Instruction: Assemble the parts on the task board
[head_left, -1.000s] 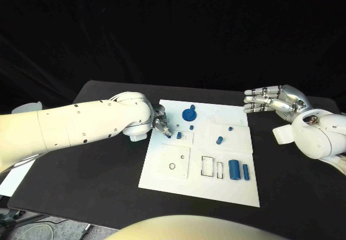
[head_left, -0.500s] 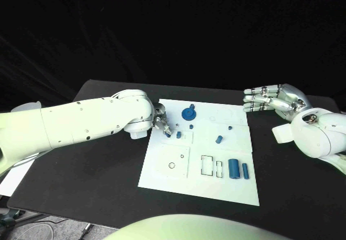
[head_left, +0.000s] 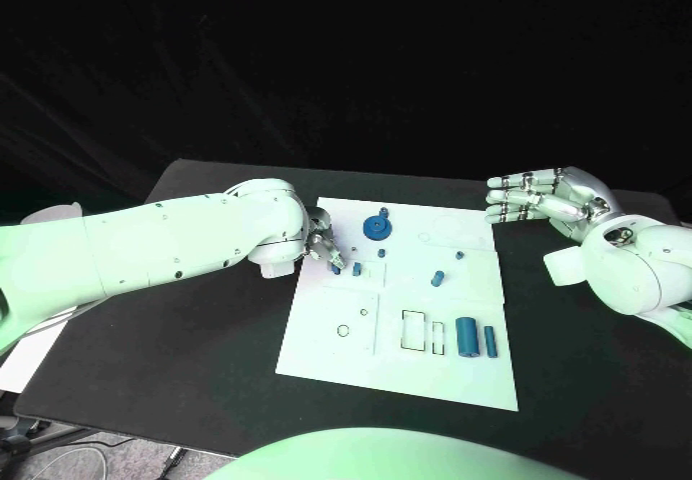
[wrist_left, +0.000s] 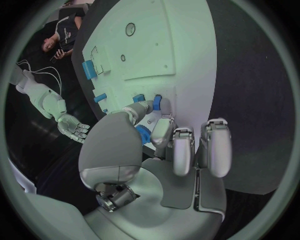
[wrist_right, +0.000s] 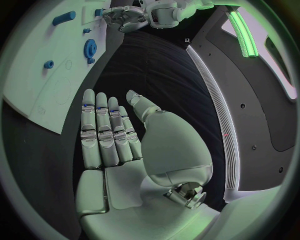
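The white task board lies mid-table. My left hand reaches over its left edge. Thumb and a finger pinch a small blue peg just above the board, next to another small blue piece. A blue gear sits near the far edge, with a short peg and a tiny stud mid-board. A thick blue cylinder and a thin bar lie at the near right. My right hand hovers beyond the far right corner, fingers straight, holding nothing.
Rectangular slots and a small round hole are cut into the board's near half. Bare black table surrounds the board on all sides. The right wrist view shows the gear and the board's corner.
The left arm has not shifted, and its fingertips stay at the same spot by the board's left edge. The right hand has not moved.
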